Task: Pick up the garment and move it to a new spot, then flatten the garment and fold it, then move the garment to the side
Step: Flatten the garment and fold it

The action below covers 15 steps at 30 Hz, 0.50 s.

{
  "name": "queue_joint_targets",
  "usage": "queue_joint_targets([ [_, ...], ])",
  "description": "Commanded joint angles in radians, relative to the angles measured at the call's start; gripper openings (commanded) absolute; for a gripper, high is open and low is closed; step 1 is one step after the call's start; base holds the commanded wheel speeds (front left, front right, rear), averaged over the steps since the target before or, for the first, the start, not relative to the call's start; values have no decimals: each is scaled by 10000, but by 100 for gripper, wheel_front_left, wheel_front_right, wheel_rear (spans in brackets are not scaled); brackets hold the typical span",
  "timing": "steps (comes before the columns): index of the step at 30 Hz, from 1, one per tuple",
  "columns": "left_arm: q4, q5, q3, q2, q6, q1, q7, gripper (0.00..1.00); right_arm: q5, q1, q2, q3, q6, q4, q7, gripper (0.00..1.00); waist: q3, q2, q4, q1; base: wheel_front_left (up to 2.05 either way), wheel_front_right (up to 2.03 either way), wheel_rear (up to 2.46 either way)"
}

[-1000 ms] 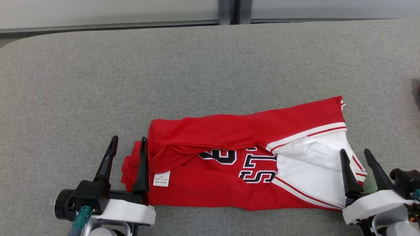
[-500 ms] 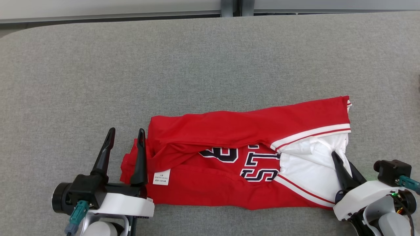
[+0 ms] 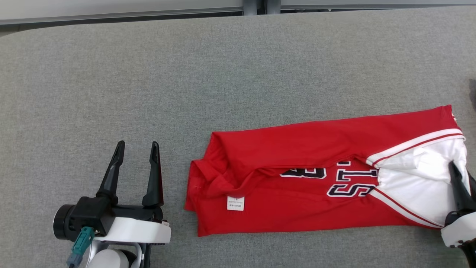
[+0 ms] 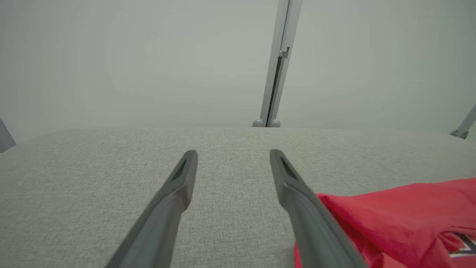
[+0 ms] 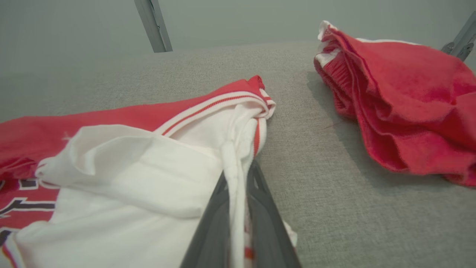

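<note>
Because the red, white-trimmed jersey garment (image 3: 297, 186) lies lengthwise left to right on the grey fabric counter (image 3: 186, 74), the right gripper (image 3: 456, 172) pinches its white end; the left gripper (image 3: 136, 147), wide and empty, stands just off its red end.

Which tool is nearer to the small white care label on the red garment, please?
Left. The left tool stands open beside the end of the garment bearing the care label, apart from it; the right tool is shut on the white panel at the opposite end.
</note>
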Motion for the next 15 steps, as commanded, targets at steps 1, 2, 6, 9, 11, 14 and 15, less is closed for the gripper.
queue_joint_targets([
  [1,-4,100,69,10,-55,-80,-13,100,-161,136,-67,-207,-26,-128,60,0,12,-1,-2,0,0,0,0],
  [2,4,110,85,-7,-86,-92,-13,100,-163,131,-53,-288,-26,-229,95,0,12,-1,2,0,0,0,0],
  [6,51,149,163,-70,-156,-91,-12,100,-415,212,-37,-332,-26,-884,308,0,-15,-1,6,0,0,0,0],
  [9,59,177,242,-114,-209,-21,-12,100,-694,282,-20,-251,-25,-1727,448,0,-81,-1,-41,0,0,0,0],
  [11,52,174,295,-144,-227,58,-12,100,-874,291,-1,-124,-25,-2482,607,0,-156,-1,-110,0,0,0,0],
  [14,27,218,332,-182,-312,85,-12,100,-1164,263,21,195,-25,-3683,976,0,-248,-1,-192,0,0,0,0],
  [15,31,234,340,-198,-348,95,-12,100,-1322,219,-2,355,-25,-4092,1134,0,-284,-1,-213,0,0,0,0],
])
